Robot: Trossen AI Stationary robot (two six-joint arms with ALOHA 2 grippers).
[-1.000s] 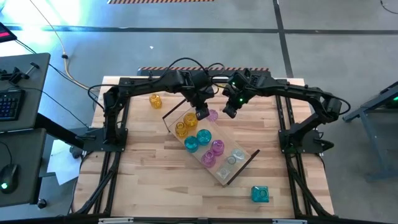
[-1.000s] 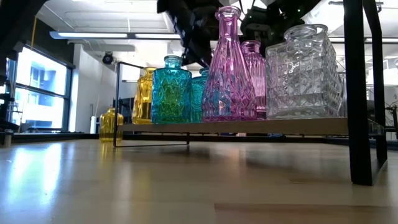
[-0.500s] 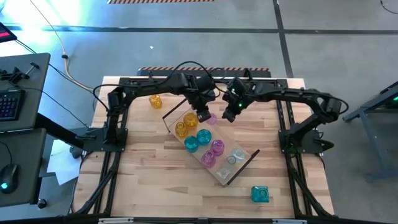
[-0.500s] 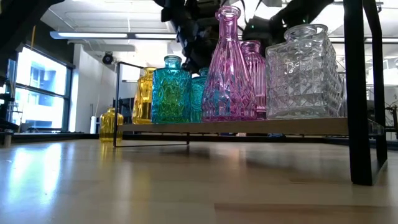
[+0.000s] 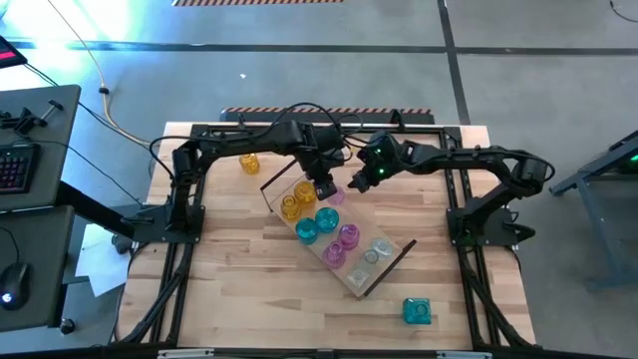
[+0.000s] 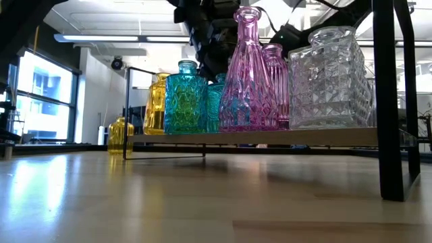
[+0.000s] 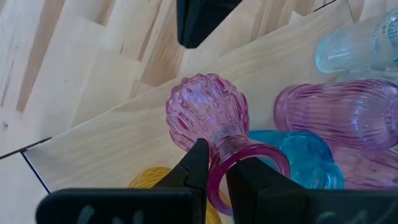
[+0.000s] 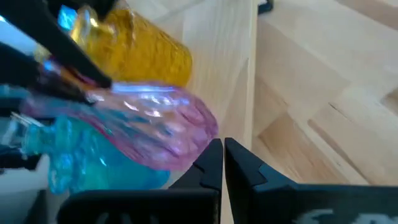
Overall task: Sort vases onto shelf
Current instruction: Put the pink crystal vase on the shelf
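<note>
Holding a small pink vase (image 7: 208, 118) by the rim of its neck, the left gripper (image 5: 324, 189) hangs over the far end of the shelf (image 5: 391, 261), jaws clamped on the glass lip. The wrist view shows the ribbed, round body tilted above bare board, beside an amber vase (image 5: 291, 206) and a teal vase (image 5: 307, 231); whether its base touches the wood I cannot tell.

The right gripper (image 5: 355, 185) sits just beside the pink vase on the other side, jaws together and empty, as if steadying or nudging.

Shelf lies diagonally across the desk (image 5: 239, 289). Already on it: amber at the far end, then teal, then pink, then clear glass toward the near end. So the sort runs by colour.

Still off the shelf: one amber vase (image 5: 249, 163) near the far left of the desk, one teal square vase (image 5: 417, 311) at the near right.

Step in hand, by my reading: placing the pink vase.

Next move calls for bringing it upright, seating the base flat on free board, then opening without tipping the neighbours.
</note>
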